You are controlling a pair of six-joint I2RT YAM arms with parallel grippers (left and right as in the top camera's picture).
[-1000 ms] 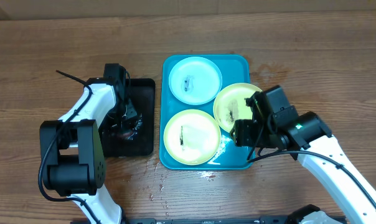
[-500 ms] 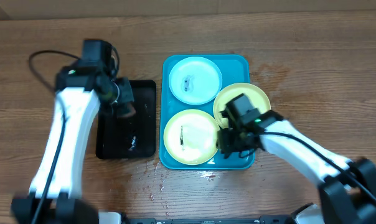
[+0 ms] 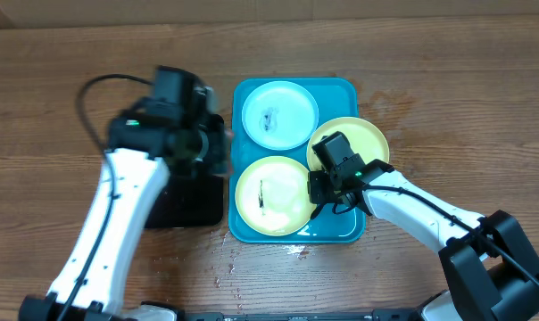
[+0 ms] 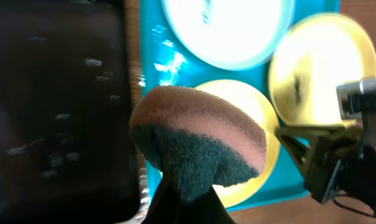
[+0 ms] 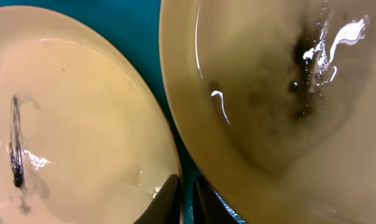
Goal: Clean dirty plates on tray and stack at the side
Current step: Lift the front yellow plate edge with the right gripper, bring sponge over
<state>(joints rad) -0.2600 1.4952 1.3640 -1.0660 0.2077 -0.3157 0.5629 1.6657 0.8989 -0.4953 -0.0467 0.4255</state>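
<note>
Plates [image 3: 278, 114] stay on the large turquoise rectangular plastic tray [image 3: 341, 89]; right gripper [image 5: 185, 200] has reached its front pale yellow-green round plastic plate [image 3: 363, 143], jaws nearly together, hold unclear, while left gripper [image 3: 209, 147], clamped on a pink-and-green sponge [image 4: 197, 140], has swung over, so wiping looks imminent.

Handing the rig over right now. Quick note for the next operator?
Left gripper: shut on the sponge, above the black tray's right edge.
Right gripper: jaws almost closed at the front yellow plate's right rim; grip unconfirmed.
Plates: pale blue plate and front yellow plate lie in the turquoise tray; the right one overhangs its right rim.
Done: nothing; all three show dark smears, none stacked.
Left: wipe each, stack beside the tray.
</note>
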